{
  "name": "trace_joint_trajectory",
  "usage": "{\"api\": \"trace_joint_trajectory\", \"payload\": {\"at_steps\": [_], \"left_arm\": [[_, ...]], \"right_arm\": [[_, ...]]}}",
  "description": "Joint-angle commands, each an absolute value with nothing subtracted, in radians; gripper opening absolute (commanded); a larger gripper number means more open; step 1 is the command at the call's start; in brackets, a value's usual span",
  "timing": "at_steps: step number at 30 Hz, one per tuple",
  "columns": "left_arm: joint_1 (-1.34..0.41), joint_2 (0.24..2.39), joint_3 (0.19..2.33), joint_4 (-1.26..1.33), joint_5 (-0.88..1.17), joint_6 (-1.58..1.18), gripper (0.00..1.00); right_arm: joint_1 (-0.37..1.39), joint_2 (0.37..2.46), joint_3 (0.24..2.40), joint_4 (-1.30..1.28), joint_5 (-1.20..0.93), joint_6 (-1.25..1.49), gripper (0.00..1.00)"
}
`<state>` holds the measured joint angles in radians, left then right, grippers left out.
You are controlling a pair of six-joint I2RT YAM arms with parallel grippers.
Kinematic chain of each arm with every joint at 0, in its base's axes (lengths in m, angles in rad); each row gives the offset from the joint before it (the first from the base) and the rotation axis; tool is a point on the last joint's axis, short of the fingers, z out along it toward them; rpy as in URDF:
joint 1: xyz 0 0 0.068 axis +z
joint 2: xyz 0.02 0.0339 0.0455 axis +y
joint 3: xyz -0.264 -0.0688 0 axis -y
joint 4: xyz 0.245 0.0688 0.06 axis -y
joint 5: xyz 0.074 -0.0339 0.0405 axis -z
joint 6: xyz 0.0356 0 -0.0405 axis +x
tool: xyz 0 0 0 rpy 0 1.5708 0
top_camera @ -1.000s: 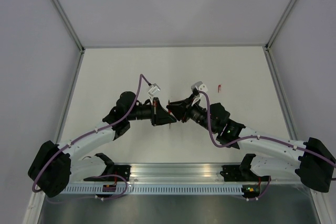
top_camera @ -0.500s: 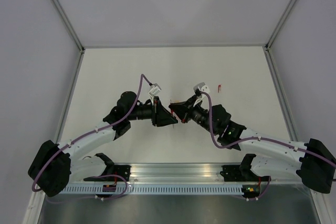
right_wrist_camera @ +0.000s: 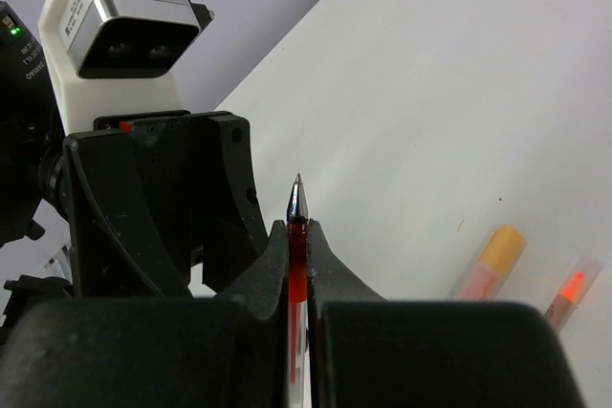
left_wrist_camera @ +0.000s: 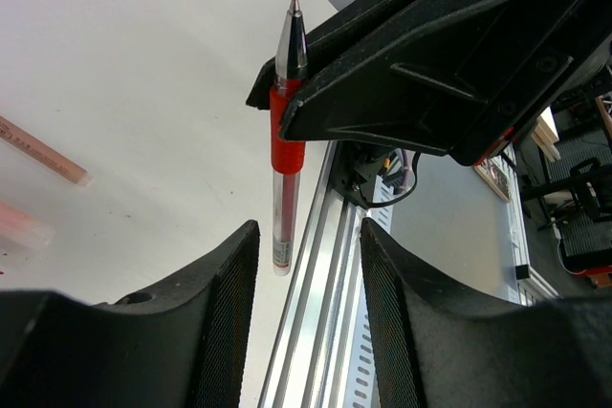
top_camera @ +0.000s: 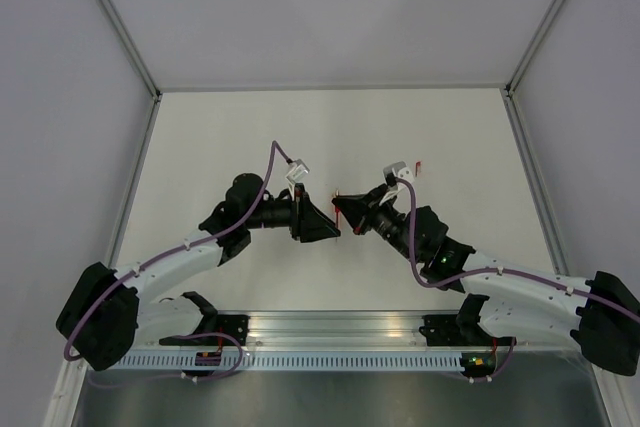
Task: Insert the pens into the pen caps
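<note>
My right gripper (right_wrist_camera: 298, 236) is shut on a red pen (right_wrist_camera: 297, 205) whose metal tip sticks out past the fingertips. In the left wrist view the same pen (left_wrist_camera: 284, 140) stands upright in the right gripper's fingers (left_wrist_camera: 421, 54), just ahead of my left gripper (left_wrist_camera: 306, 322), which is open and empty. In the top view the two grippers face each other mid-table, left (top_camera: 322, 221) and right (top_camera: 348, 215), with the pen (top_camera: 339, 215) between them. A pale orange pen cap (right_wrist_camera: 492, 260) and a translucent red one (right_wrist_camera: 569, 289) lie on the table.
A thin pale orange stick (left_wrist_camera: 43, 152) and a blurred pale red piece (left_wrist_camera: 19, 226) lie on the white table (top_camera: 220, 137). A small red item (top_camera: 417, 167) lies right of the grippers. The aluminium rail (top_camera: 340, 327) runs along the near edge. Grey walls surround the table.
The right gripper has drawn back a little to the right with the pen, opening a small gap between the grippers. The left gripper has shifted slightly right.
</note>
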<state>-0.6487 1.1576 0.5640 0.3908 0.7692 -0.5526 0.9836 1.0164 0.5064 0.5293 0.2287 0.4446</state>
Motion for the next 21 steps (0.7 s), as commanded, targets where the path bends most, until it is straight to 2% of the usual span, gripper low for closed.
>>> {"api": "trace_joint_trajectory", "payload": {"at_steps": [1,10,13,14,16,17,18,20,21], "left_arm": [[-0.658,1.172,0.601,0.429,0.795,-0.546,0.52],[-0.67,1.21,0.611,0.439,0.788,-0.546,0.55],[-0.673,1.213,0.615,0.44,0.793,-0.546,0.43],[-0.675,1.213,0.615,0.44,0.795,-0.545,0.32],[-0.676,1.212,0.617,0.442,0.798,-0.545,0.18],[-0.676,1.21,0.615,0.442,0.798,-0.546,0.08],[-0.676,1.21,0.617,0.442,0.796,-0.546,0.03],[-0.676,1.209,0.615,0.443,0.795,-0.551,0.02],[-0.676,1.21,0.615,0.443,0.793,-0.551,0.02]], "right_arm": [[0.979,0.988,0.488,0.618,0.252,0.483,0.0],[0.979,0.992,0.453,0.715,0.216,0.549,0.0],[0.979,0.994,0.448,0.719,0.219,0.557,0.0],[0.977,0.993,0.446,0.722,0.23,0.557,0.0],[0.977,0.985,0.442,0.724,0.239,0.557,0.0],[0.977,0.98,0.44,0.723,0.244,0.557,0.0],[0.979,0.977,0.436,0.723,0.256,0.555,0.0],[0.977,0.973,0.434,0.718,0.261,0.552,0.01],[0.977,0.971,0.44,0.715,0.252,0.546,0.15]]}}
